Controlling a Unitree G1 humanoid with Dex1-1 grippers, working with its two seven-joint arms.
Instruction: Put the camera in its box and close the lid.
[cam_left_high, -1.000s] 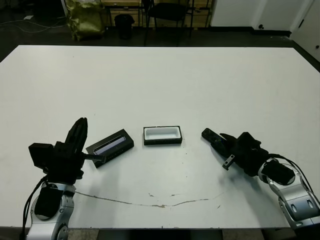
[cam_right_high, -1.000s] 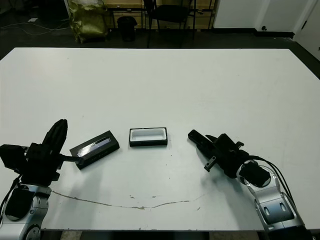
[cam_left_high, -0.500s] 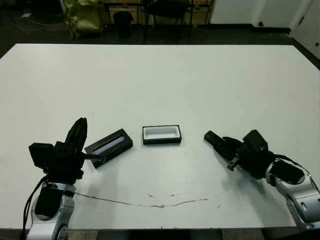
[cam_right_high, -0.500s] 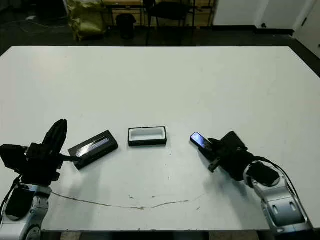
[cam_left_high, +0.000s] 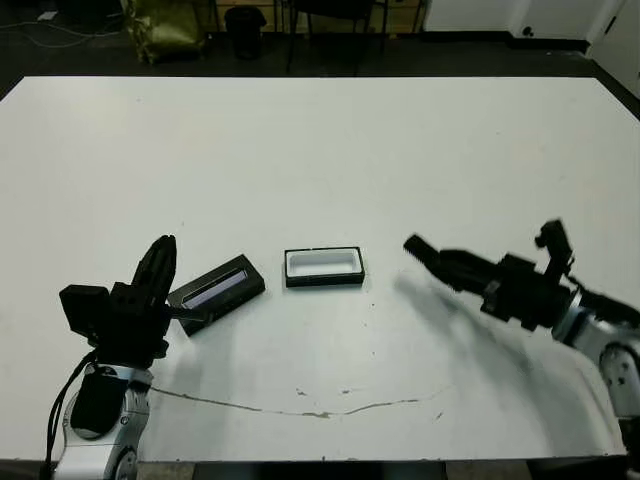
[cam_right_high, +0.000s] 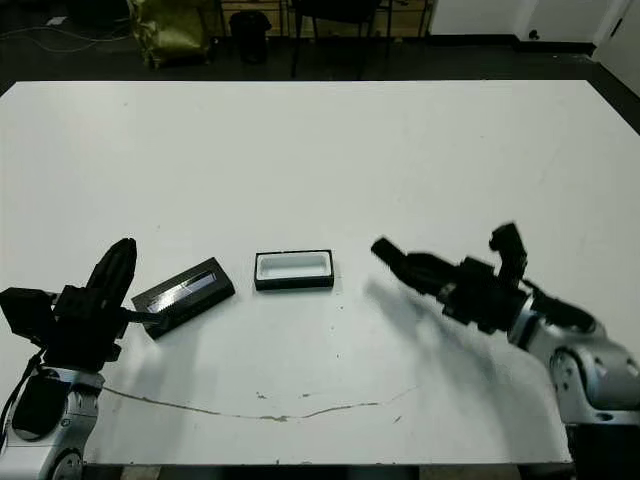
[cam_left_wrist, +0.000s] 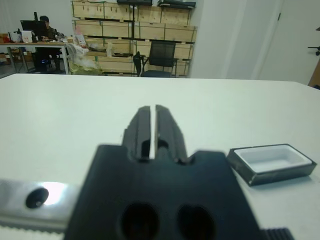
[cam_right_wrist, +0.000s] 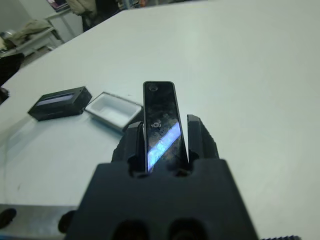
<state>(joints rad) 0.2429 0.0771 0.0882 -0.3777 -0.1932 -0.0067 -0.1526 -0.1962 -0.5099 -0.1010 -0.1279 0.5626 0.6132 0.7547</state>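
Glossy camera (cam_right_wrist: 160, 125) held aloft right of open white-lined box (cam_left_high: 323, 266); lid (cam_left_high: 218, 291) left.

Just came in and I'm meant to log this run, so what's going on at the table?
The robot is packing a camera into its box. The right gripper grips the slim black camera and holds it in the air, to the right of the open, white-lined box. The lid lies on the table to the box's left, just right of the left gripper, which is shut and holds nothing. Nothing is in the box yet.
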